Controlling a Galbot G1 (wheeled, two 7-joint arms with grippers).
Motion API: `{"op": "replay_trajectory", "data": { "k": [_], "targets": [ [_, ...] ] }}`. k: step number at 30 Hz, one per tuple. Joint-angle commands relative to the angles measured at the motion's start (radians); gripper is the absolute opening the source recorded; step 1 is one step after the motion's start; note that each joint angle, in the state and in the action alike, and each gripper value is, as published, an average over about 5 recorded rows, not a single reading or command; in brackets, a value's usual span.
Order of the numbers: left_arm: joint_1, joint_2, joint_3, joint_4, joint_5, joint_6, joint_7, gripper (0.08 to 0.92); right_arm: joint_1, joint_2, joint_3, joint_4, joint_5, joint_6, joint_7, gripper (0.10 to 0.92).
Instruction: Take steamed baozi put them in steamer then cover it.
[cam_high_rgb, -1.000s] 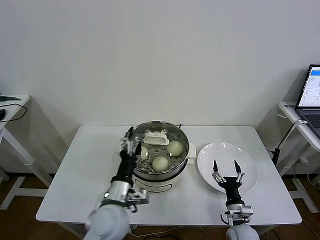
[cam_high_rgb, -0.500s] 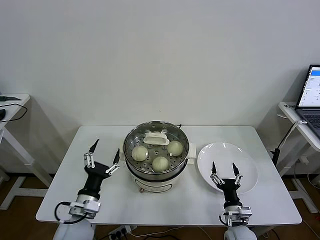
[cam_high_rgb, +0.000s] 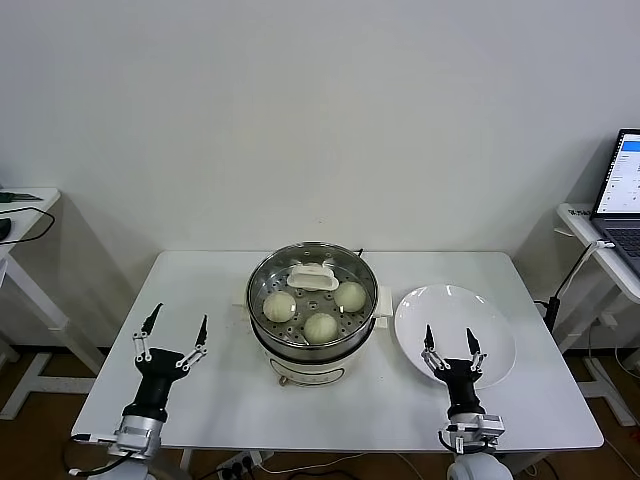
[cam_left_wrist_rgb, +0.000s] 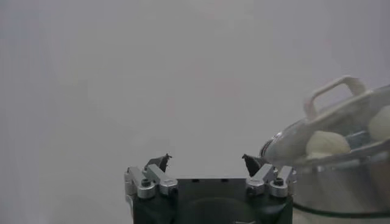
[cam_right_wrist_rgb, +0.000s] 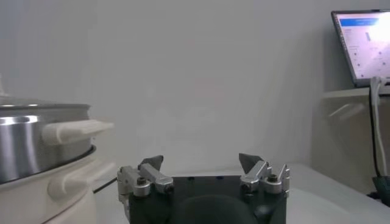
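plain white wall behind, smooth white rectangular table (cam_high_rgb: 200, 290) in front of it. nearest the robot, left gripper (cam_high_rgb: 172, 337) hangs over the table's left part, well apart from the pot, thin dark fingers (cam_high_rgb: 149, 322) spread wide, holding nothing. right gripper (cam_high_rgb: 449, 343) sits over the near edge of a flat round glossy white plate (cam_high_rgb: 480, 310) on the right, fingers spread too, nothing in them.

mid table: steamer (cam_high_rgb: 313, 320), round shiny steel pot on a cream-white base with stubby side handles, just left of the plate. three baozi (cam_high_rgb: 320, 327) visible inside through the glass, smooth, pale, rounded, lying on a perforated metal tray; a fourth can't be made out. cover (cam_high_rgb: 312, 281) is on the pot, clear glass dome with metal rim and cream-white loop handle on top.

far right: side table with open laptop (cam_high_rgb: 622, 190), screen lit. far left: another white side table (cam_high_rgb: 25, 200).
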Motion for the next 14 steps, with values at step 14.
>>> {"op": "replay_trajectory", "data": {
  "k": [14],
  "targets": [
    [0.045, -0.015, -0.045, 0.014, -0.064, -0.074, 0.012, 0.823, -0.021, -0.001, -0.003, 0.040, -0.012, -0.015, 0.016, 0.823]
  ]
}}
